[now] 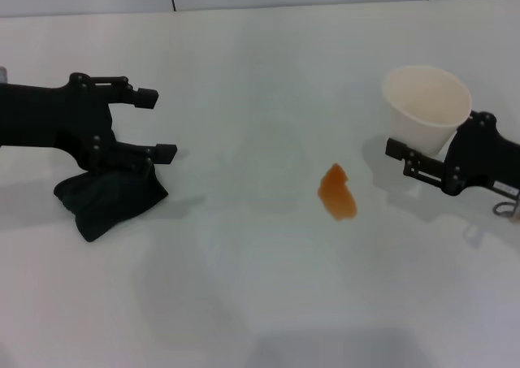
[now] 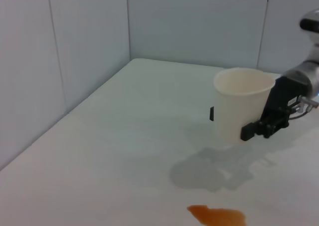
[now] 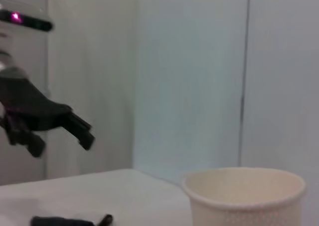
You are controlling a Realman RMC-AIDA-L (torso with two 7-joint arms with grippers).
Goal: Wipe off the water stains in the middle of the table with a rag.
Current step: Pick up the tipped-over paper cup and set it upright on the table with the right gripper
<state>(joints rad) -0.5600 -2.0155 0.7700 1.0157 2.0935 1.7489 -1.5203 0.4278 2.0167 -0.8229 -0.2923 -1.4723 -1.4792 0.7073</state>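
Observation:
The water stains (image 1: 336, 192) form one small orange-brown blotch in the middle of the white table (image 1: 244, 303); the left wrist view shows the stains (image 2: 217, 216) too. The black rag (image 1: 110, 201) lies crumpled on the table at the left. My left gripper (image 1: 156, 124) hovers open well above and behind it, with nothing between its fingers. In the right wrist view the rag (image 3: 65, 220) lies below the raised left gripper (image 3: 62, 142). On the right, my right gripper (image 1: 410, 140) is shut on a white paper cup (image 1: 426, 108), held well above the table.
The cup (image 2: 239, 104) casts a shadow on the table near the stain. Grey panel walls (image 2: 60, 61) enclose the table's far and left sides. Bare tabletop lies between the rag and the stain.

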